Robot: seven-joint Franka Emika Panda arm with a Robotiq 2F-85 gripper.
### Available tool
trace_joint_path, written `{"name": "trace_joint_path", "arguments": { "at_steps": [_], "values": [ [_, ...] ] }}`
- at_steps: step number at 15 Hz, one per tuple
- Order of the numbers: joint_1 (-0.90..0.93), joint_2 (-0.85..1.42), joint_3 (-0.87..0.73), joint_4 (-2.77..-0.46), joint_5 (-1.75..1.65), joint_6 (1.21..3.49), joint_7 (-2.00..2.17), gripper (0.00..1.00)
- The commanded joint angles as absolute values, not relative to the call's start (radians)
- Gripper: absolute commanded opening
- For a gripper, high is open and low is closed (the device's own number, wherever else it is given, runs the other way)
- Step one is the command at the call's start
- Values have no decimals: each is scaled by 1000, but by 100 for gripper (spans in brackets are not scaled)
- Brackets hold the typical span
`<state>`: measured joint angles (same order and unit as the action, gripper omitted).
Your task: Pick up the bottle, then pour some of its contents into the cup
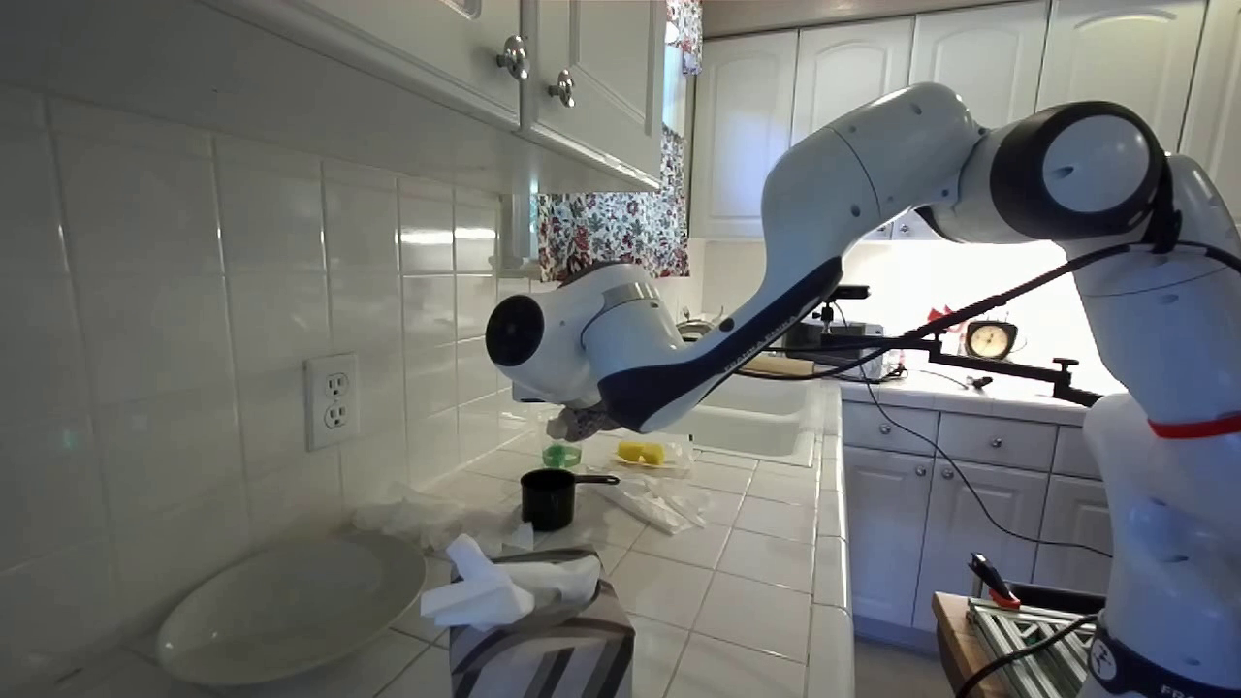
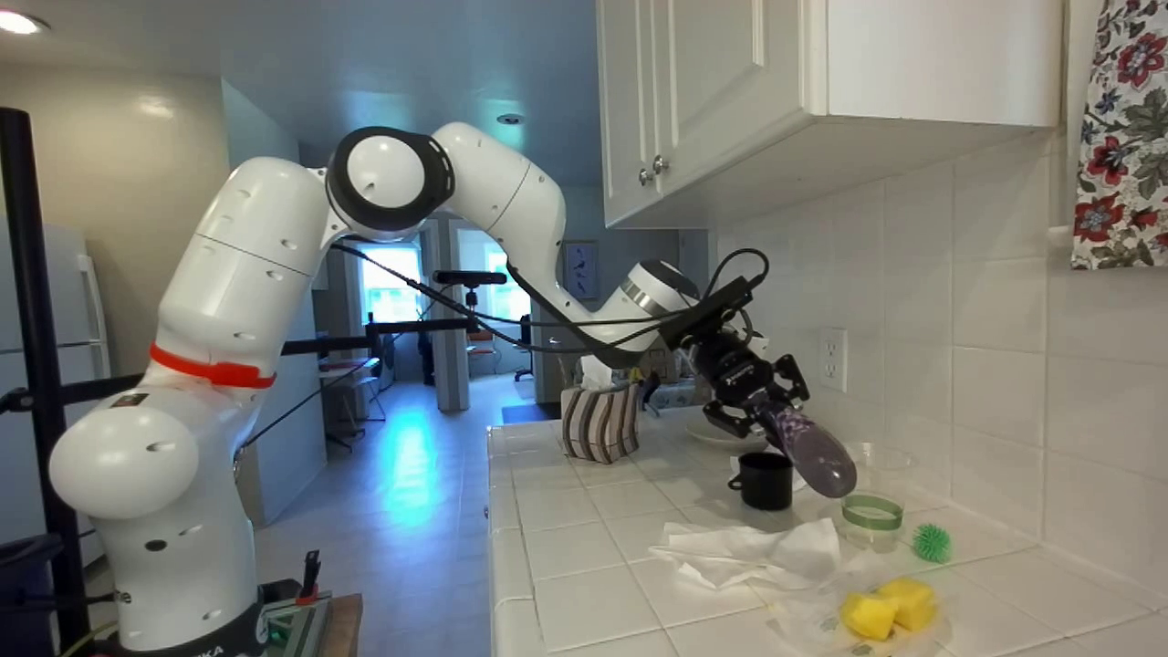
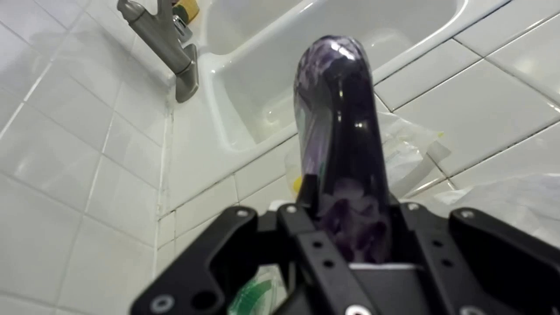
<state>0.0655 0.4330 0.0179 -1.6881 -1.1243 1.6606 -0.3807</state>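
Note:
The bottle [image 2: 817, 453] is translucent purple with a patterned section. My gripper [image 2: 766, 415] is shut on that section. In an exterior view it is held in the air, tilted, its rounded end pointing down and away from the gripper. The wrist view shows the bottle [image 3: 339, 109] between the two fingers of the gripper [image 3: 350, 197]. In an exterior view only a short patterned part of the bottle [image 1: 589, 424] shows below the wrist; the gripper is mostly hidden there. The cup [image 2: 765, 481], black with a handle, stands upright on the counter below the gripper; the cup [image 1: 549, 499] also shows there.
A clear container with a green band [image 2: 871, 520] stands near the cup. A green spiky ball [image 2: 932, 543], yellow pieces [image 2: 890, 608] and white paper [image 2: 753, 555] lie nearby. A striped tissue box [image 1: 543, 630] and white plate [image 1: 291, 611] are behind. A cabinet [image 2: 712, 100] hangs above.

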Motion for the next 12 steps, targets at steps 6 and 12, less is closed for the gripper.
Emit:
{"name": "trace_joint_path", "arguments": {
  "at_steps": [6, 12],
  "values": [
    [85, 447, 22, -1673, -1219, 1601, -344, 8],
    [88, 450, 25, -1680, -1245, 1594, -339, 8]
  ]
}}
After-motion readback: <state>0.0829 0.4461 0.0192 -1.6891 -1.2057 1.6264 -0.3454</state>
